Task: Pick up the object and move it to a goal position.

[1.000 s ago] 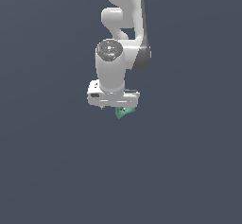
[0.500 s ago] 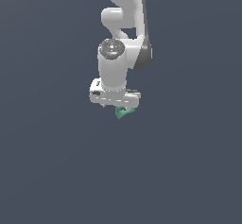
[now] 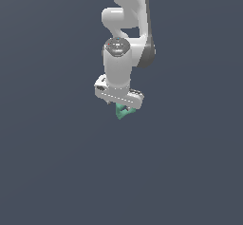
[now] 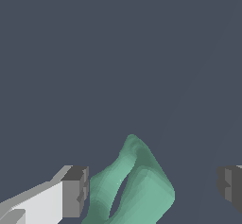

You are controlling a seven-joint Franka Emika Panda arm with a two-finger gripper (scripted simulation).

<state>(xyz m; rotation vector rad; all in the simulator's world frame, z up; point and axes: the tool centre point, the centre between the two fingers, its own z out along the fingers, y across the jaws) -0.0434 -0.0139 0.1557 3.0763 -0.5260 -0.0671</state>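
- The gripper [image 3: 122, 106] hung under the arm [image 3: 124, 43], mid-scene, with the ring [image 3: 122, 112] just below it, tilted.
- In the wrist view the jaws stood wide apart. The ring [image 4: 142, 171] lay between them, against one finger [image 4: 75, 192], with a clear gap to the other finger [image 4: 230, 184] — so nothing was clamped.
- Whether the ring rested on the floor or hung in the air, I could not tell.
- The step in hand looked like the grasp. To do it well, centre the ring between the fingers, then close slowly so both pads meet opposite sides. A tilted ring pushed from one side could twist or slip out.
- Only then lift, and check it rises with the fingers.
- Against a second earlier, the arm had shifted slightly right and up — the ring sat under the gripper as before.
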